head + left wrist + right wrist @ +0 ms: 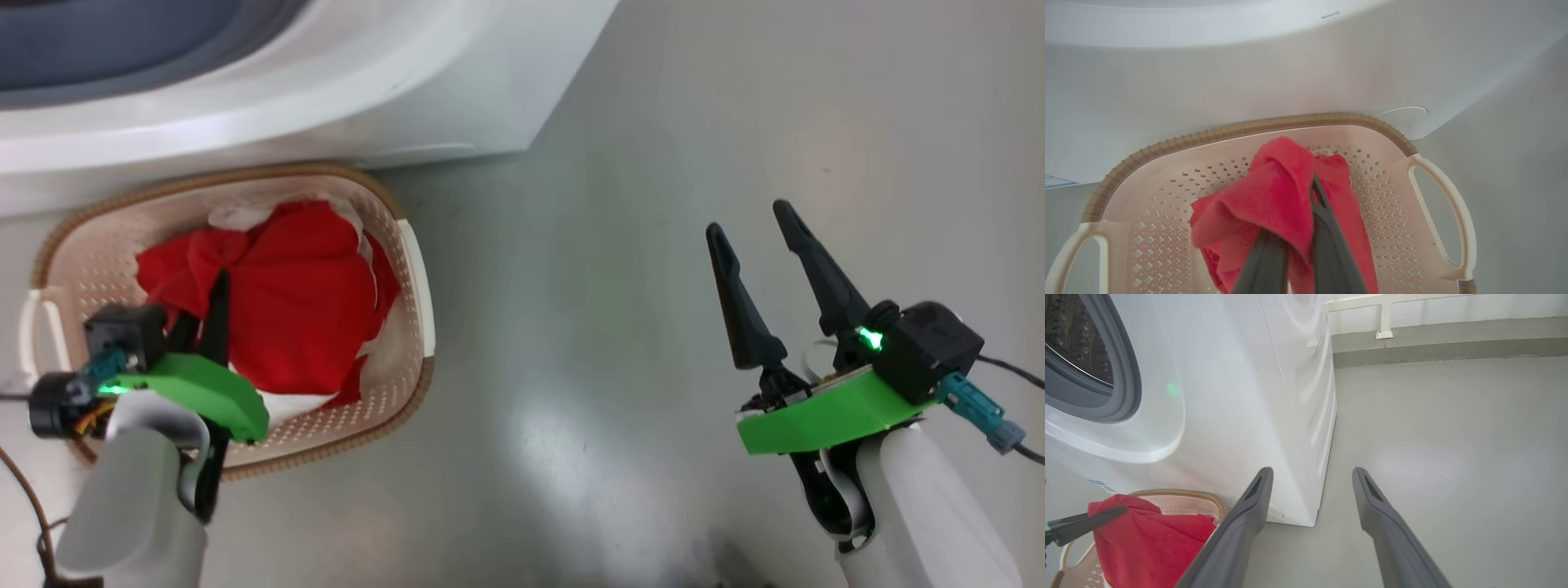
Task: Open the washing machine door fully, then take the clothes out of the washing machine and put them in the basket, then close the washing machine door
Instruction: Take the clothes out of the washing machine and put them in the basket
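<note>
The cream basket (269,171) stands on the floor against the front of the white washing machine (326,98). Red clothes (302,302) with white parts lie heaped in it. My left gripper (215,287) hangs over the basket's near left side. In the left wrist view it (1306,204) is shut on a fold of the red clothes (1278,196), which drapes over the fingers above the basket (1290,121). My right gripper (751,220) stands open and empty over bare floor to the right. The right wrist view shows the steel drum (1073,343) inside its grey ring (1126,375). The washing machine door is out of view.
Grey floor (620,245) stretches to the right of the machine's corner. A low wall base with a white railing post (1384,332) runs along the far side. A small blue label (1057,181) sits low on the machine's front. Cables trail from both wrists.
</note>
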